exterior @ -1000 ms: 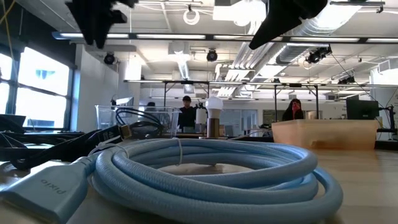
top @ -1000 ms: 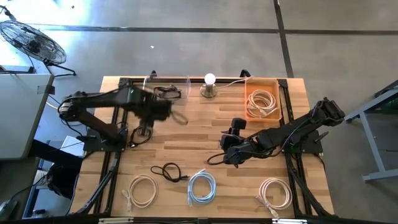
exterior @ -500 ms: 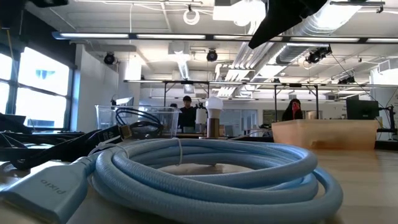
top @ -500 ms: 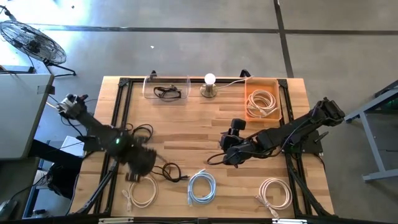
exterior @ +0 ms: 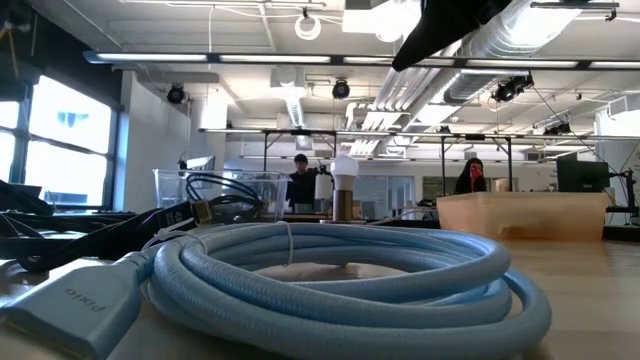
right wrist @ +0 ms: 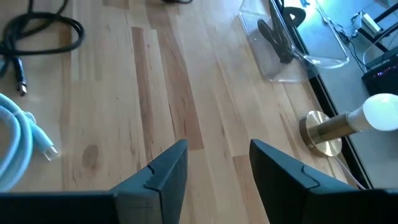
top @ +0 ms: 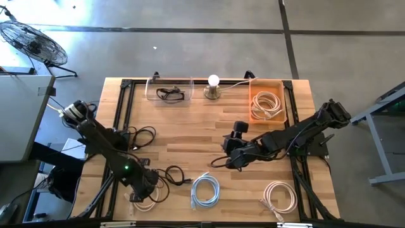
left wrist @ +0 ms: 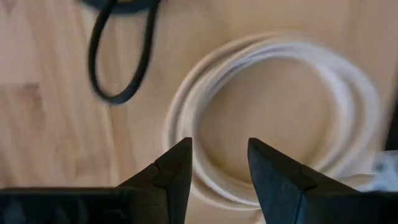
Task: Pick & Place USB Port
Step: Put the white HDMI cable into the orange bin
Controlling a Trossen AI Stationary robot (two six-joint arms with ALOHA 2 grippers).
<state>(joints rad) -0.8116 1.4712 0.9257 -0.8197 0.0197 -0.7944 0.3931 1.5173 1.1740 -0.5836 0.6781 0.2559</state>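
Directly under left pincer (left wrist: pixel 217 163): white cable (left wrist: pixel 273 118)

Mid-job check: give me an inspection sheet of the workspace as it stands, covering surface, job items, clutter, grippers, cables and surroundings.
Surface: wooden table, slatted, dry.
Job's things: white coiled cable at the front left; blue coiled cable front centre; another white coil front right; black cable beside the blue coil; orange bin with a white coil inside; clear bin with a black cable inside.
Clutter: lamp with bulb at the far edge.
Grippers: left gripper open above the front-left white coil; right gripper open, holding nothing, mid-table.
Cables: loose black wiring at the left arm's base.
Surroundings: floor fan; people far behind.
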